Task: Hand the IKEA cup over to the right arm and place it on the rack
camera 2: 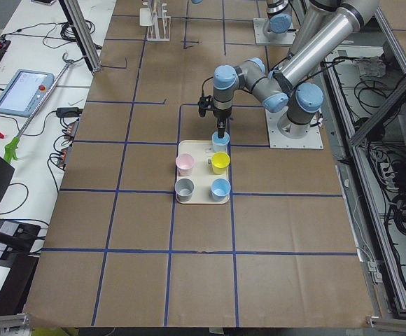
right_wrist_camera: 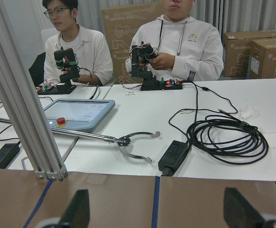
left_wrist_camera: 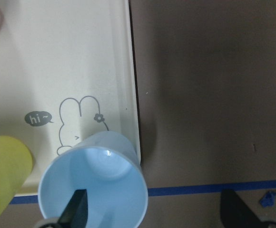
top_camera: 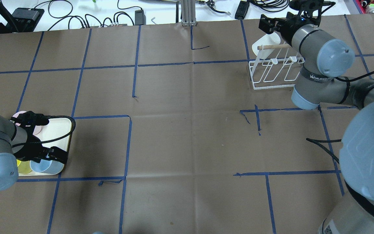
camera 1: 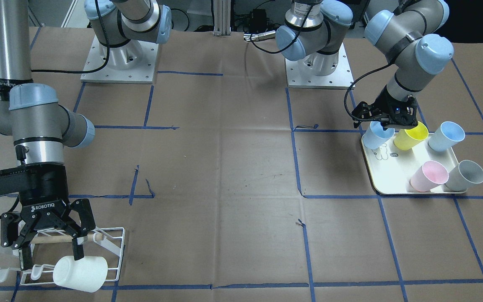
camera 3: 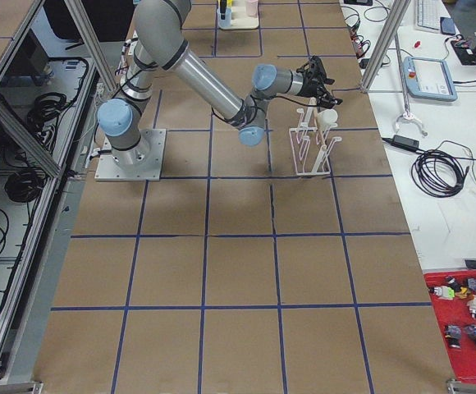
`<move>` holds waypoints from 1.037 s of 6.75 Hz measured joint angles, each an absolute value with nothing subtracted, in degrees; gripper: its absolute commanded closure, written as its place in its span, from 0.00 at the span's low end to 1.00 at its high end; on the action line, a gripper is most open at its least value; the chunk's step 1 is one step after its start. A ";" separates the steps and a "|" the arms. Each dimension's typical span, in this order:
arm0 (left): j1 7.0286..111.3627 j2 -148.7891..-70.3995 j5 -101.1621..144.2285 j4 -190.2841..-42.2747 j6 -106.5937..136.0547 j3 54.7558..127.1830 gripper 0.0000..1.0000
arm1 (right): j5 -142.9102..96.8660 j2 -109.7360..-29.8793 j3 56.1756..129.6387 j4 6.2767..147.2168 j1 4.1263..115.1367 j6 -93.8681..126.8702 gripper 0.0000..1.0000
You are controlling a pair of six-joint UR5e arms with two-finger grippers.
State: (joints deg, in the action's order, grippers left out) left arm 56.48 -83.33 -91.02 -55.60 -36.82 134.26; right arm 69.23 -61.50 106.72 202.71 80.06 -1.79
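Note:
Several IKEA cups stand on a cream tray (camera 1: 392, 184): a light-blue cup (camera 1: 377, 135), a yellow one (camera 1: 411, 135), another light-blue (camera 1: 446, 136), pink (camera 1: 428, 176) and grey (camera 1: 464, 175). My left gripper (camera 1: 386, 126) is open at the light-blue cup (left_wrist_camera: 93, 185). One finger (left_wrist_camera: 76, 211) is still above its opening and the other stays outside. The right arm's gripper (camera 1: 51, 255) hangs open over the white wire rack (camera 1: 107, 251). A white cup (camera 1: 81, 273) lies on the rack's prongs just below it. Nothing sits between the fingers in the right wrist view.
Brown paper with blue tape lines covers the table. Both arm bases (camera 1: 120, 58) are bolted at the robot's side. Beyond the rack, two people sit at a white bench with a tablet (right_wrist_camera: 78, 114) and cables (right_wrist_camera: 223, 137).

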 measured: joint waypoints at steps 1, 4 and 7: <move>55.76 -84.51 -91.04 -54.99 -36.85 134.35 0.21 | 69.21 -63.00 106.53 200.88 80.74 -1.74 0.00; 54.72 -85.77 -91.16 -54.24 -37.05 133.94 1.00 | 69.12 -67.63 106.68 195.88 81.78 -1.60 0.00; 54.67 -85.34 -91.56 -54.09 -37.25 132.73 1.00 | 69.08 -74.78 107.75 185.56 84.91 -0.07 0.00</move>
